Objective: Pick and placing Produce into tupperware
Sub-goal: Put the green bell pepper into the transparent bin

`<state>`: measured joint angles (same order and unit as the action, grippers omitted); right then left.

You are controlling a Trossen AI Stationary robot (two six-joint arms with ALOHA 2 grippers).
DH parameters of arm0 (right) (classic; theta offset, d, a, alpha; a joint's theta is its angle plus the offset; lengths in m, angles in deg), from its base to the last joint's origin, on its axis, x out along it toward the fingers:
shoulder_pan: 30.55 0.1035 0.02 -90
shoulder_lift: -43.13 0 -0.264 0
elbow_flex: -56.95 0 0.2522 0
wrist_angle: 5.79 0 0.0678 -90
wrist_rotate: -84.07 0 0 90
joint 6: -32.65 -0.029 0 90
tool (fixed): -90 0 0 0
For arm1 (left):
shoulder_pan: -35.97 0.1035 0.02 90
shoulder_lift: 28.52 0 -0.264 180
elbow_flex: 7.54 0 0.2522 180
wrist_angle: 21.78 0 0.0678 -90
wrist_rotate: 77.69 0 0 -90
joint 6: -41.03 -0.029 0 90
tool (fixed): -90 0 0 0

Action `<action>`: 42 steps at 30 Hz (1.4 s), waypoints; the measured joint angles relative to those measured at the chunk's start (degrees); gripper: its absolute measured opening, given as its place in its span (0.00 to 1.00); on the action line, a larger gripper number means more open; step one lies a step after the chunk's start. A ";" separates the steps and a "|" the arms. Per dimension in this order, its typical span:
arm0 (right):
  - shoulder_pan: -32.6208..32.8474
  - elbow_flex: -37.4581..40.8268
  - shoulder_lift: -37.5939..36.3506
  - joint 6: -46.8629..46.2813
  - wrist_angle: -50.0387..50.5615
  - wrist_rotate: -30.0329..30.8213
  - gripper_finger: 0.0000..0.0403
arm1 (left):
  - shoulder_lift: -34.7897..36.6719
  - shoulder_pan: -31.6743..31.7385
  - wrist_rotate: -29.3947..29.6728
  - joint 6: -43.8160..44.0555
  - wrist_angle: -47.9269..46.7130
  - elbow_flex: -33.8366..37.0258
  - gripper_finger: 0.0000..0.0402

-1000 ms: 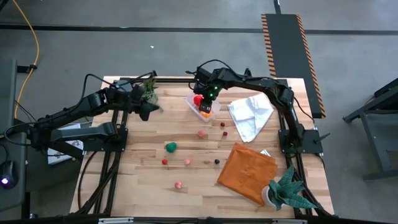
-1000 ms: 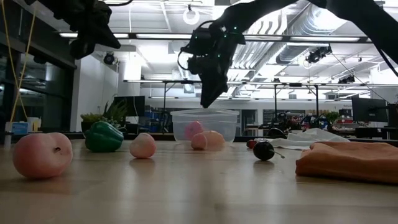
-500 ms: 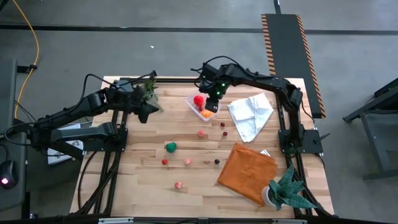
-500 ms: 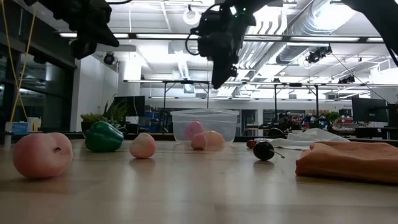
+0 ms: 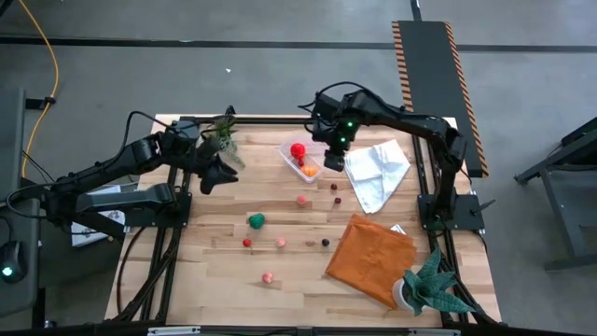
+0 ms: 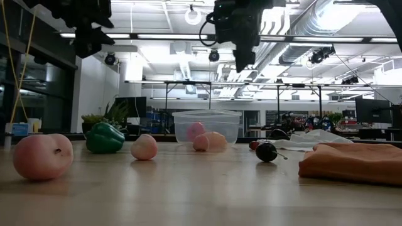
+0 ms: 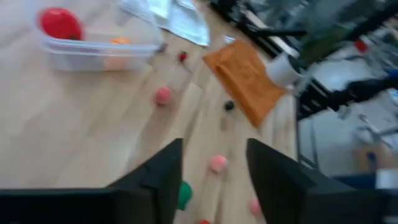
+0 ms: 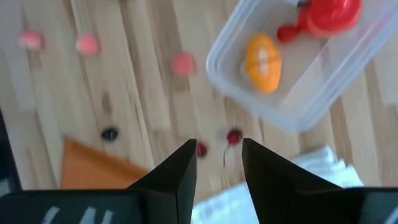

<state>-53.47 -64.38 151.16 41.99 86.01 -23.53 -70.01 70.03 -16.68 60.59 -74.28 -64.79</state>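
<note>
The clear tupperware [image 5: 317, 155] stands at the far middle of the table and holds a red piece [image 5: 298, 150] and an orange piece [image 8: 263, 54]. More produce lies loose on the wood: a green pepper [image 5: 256, 220], a pink piece [image 5: 302, 200], small red ones [image 5: 334, 187] and several nearer the front. My right gripper [image 5: 333, 161] hangs open and high, just right of the tupperware [image 8: 292, 68], with nothing between its fingers. My left gripper [image 5: 213, 175] stands open in the air at the far left, also holding nothing.
A white cloth [image 5: 375, 173] lies right of the tupperware and an orange cloth [image 5: 369, 259] lies nearer the front right. One potted plant [image 5: 222, 135] stands at the far left by my left gripper, another [image 5: 429, 285] at the near right corner.
My right gripper has risen from just above the tupperware and drifted toward the table's right edge, holding nothing. My left gripper has turned at the wrist while staying in place.
</note>
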 joint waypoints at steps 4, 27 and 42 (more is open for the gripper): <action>0.53 0.00 -0.51 3.85 4.71 0.04 0.30 | 0.04 -3.57 -2.30 -0.28 0.08 0.00 0.53; 2.69 4.68 -18.91 2.55 -1.89 -0.39 0.30 | -0.03 -28.99 17.40 15.37 4.92 -0.04 0.40; 1.52 47.50 -49.08 -17.47 -29.12 -1.50 0.30 | -1.93 -30.73 24.76 9.55 4.75 -0.07 0.43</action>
<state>-51.94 -16.88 102.09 24.52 56.89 -25.02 -71.93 39.30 8.08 70.15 -69.53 -64.86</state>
